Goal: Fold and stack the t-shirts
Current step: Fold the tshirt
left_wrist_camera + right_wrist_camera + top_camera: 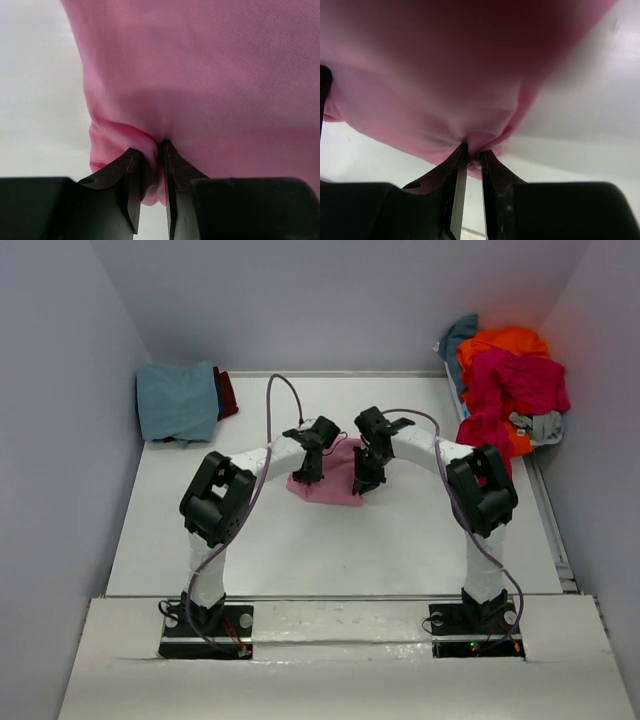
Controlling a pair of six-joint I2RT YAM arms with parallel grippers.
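On the table (330, 540), a heap of unfolded t-shirts (505, 380) sits at two o'clock, and at ten o'clock a folded teal-blue shirt (178, 400) lies on a dark red one (227, 392). At the centre is the mostly folded pink shirt (330, 488), with the left gripper (150, 150) and right gripper (472, 150) each pinched narrowly on its cloth. I judge its folding nearly done.

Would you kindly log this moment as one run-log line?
left gripper: shut on pink shirt | right gripper: same | pile: far right
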